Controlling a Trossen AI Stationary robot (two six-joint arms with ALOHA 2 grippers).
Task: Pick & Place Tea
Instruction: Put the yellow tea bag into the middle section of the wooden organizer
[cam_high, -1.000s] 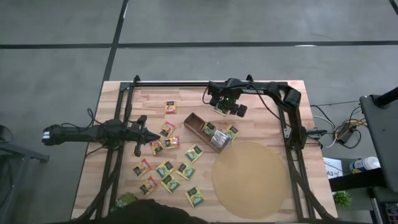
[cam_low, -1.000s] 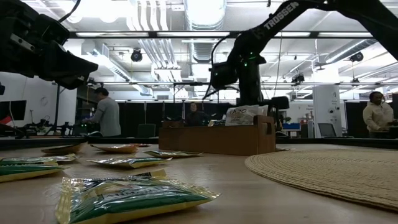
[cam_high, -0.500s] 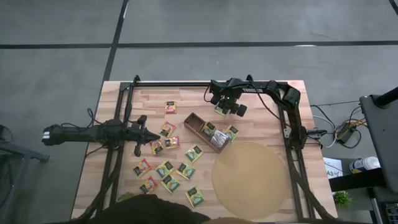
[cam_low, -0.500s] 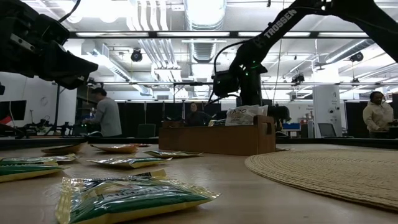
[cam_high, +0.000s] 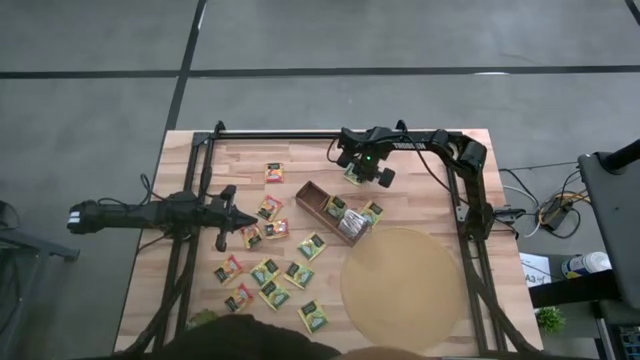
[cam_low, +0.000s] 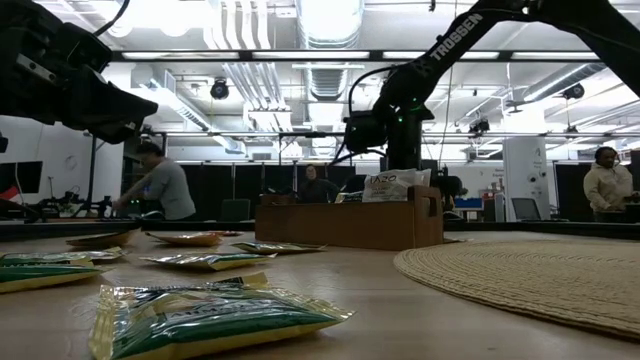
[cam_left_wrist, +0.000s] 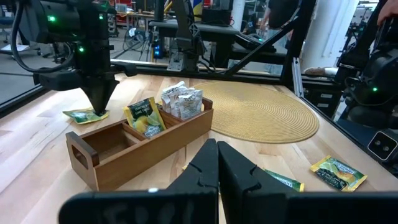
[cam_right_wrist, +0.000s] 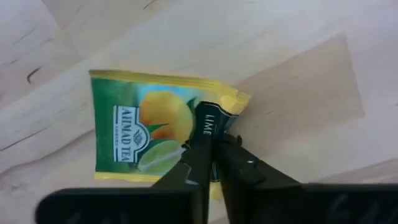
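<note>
Right jaws pinched on a green-yellow sachet behind the wooden box

The right gripper (cam_right_wrist: 211, 146) points straight down at the far side of the surface (cam_high: 430, 190), its jaws closed on the edge of a green-yellow tea sachet (cam_right_wrist: 155, 134) that lies flat on the wood just behind the brown box (cam_high: 322, 208). The box holds a few sachets in its compartments nearest the round woven mat (cam_high: 403, 289). More loose sachets (cam_high: 268, 275) are scattered on the surface left of the box and mat. The left gripper (cam_left_wrist: 217, 158) hovers over the left side with its jaws fully closed and empty, facing the box.
</note>
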